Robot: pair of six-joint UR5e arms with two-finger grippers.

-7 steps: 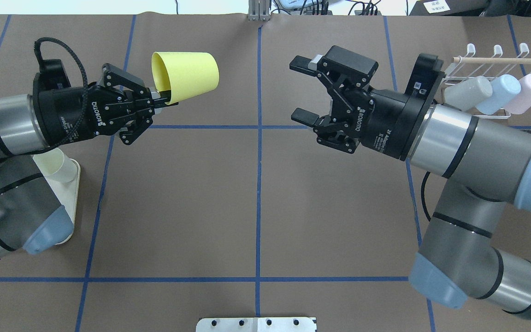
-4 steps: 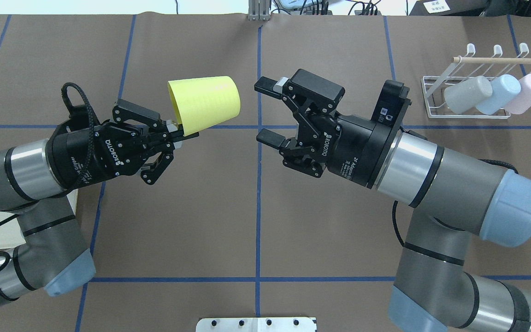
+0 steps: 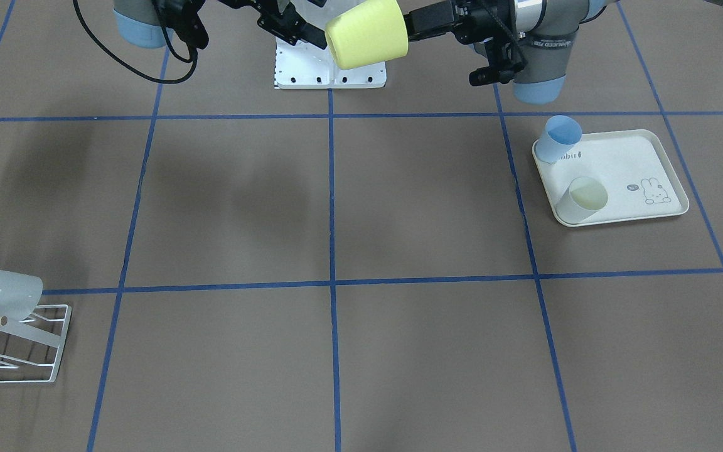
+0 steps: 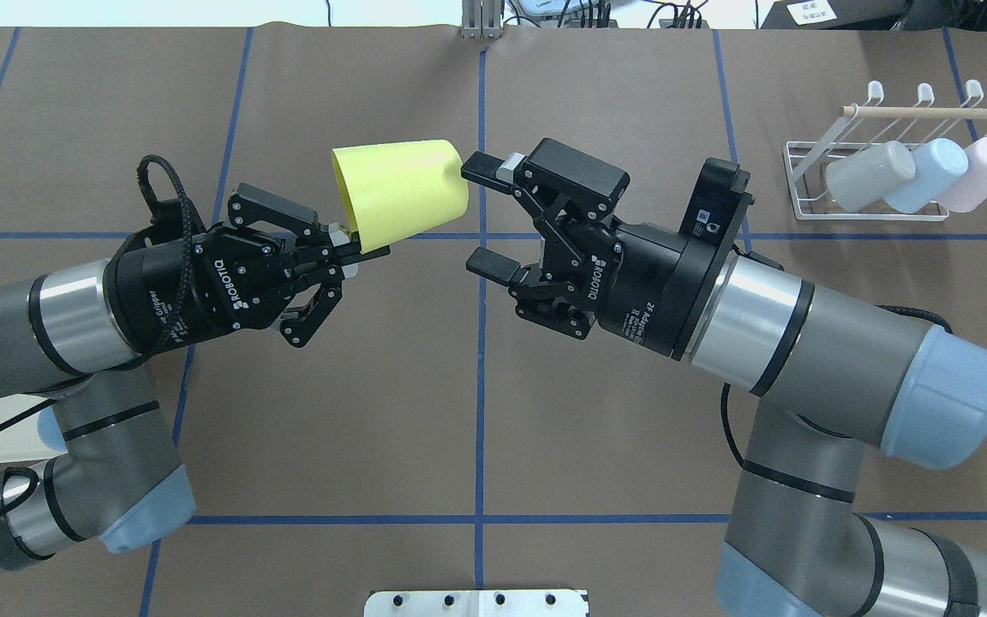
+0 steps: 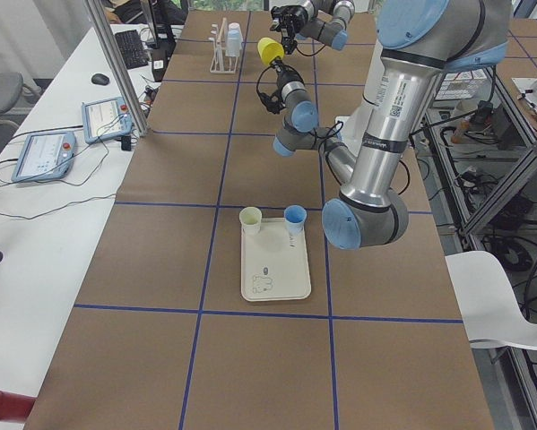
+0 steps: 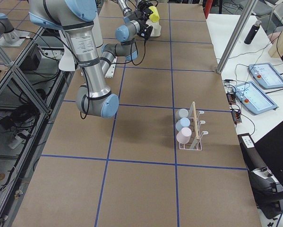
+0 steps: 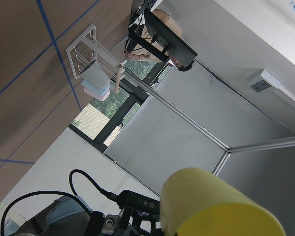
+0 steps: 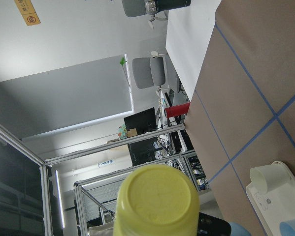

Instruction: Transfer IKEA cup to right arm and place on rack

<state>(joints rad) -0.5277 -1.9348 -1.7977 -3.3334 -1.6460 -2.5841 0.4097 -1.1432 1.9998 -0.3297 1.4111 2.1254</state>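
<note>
Gripping the yellow IKEA cup [image 4: 399, 193] by its rim above the counter [image 4: 331, 411], your left end effector [image 4: 358, 250] faces the right end effector [image 4: 483, 214], spread wide at its base; handover and rack [image 4: 905, 111] placement remain.

Table [image 4: 331, 411] wrapped in brown paper, ruled into large squares by blue tape lines [image 4: 481, 386]. Bears a white wire rack [image 4: 870, 216] with a wooden dowel, standing near the far edge on the robot's right. Bears a cream rabbit-print tray [image 3: 625, 163] lying flat on the robot's left, its side just beside a tape line. Holds a white metal plate [image 3: 330, 69] with dark holes at the robot's edge, where the centre line ends.
</note>
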